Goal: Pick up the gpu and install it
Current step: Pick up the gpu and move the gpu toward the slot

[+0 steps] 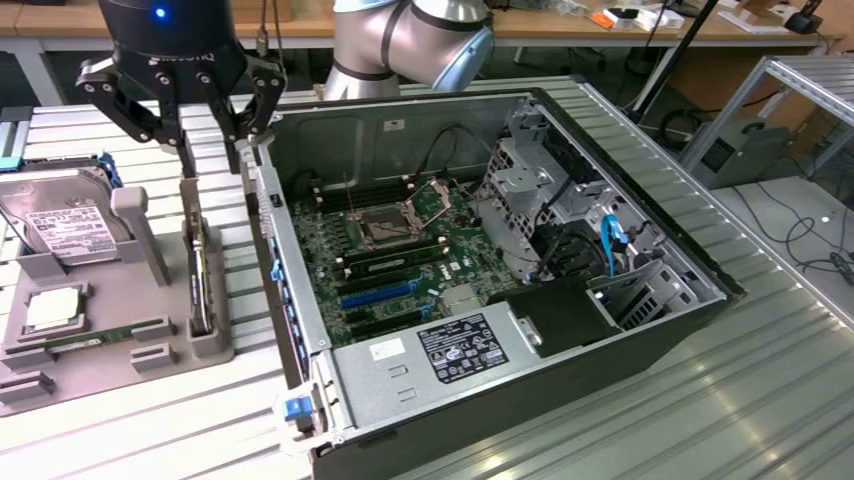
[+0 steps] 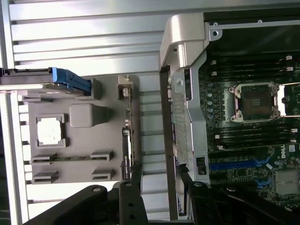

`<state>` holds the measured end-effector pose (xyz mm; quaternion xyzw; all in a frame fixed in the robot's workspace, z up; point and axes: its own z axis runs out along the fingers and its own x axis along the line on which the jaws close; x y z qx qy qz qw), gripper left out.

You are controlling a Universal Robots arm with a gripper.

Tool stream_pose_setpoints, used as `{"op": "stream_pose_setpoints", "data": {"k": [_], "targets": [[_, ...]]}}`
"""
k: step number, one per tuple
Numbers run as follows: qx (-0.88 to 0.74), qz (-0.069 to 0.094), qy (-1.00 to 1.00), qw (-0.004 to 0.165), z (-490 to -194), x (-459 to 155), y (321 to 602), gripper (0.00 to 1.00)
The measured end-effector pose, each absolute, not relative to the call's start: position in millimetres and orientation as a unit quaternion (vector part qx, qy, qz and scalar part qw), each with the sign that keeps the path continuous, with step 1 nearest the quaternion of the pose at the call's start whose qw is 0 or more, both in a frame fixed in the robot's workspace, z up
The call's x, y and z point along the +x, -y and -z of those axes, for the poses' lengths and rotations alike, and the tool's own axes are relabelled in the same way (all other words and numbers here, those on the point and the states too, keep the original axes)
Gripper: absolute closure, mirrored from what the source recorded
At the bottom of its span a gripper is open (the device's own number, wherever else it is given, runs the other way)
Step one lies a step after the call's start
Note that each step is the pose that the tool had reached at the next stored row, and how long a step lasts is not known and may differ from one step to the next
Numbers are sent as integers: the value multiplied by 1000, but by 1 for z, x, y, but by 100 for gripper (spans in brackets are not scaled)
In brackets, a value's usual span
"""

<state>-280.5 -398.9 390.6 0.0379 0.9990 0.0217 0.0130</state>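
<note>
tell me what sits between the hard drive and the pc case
The gpu, standing on edge in the grey holder's slot, and a grey post of that holder nearer the drive. The exterior view shows it.

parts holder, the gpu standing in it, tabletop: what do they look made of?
Parts holder: matte grey, blocky moulded shapes, probably plastic, maybe printed.
gpu: thin dark card on edge, likely circuit board; too little of it shows to tell the finish.
Tabletop: ribbed silvery slats with a sheen, likely aluminium.
</note>
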Motion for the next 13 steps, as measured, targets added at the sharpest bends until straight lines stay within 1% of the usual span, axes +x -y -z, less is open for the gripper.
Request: {"op": "stream_pose_setpoints", "data": {"k": [13], "targets": [[38,-22,-999,13,-387,-290,399,58]]}}
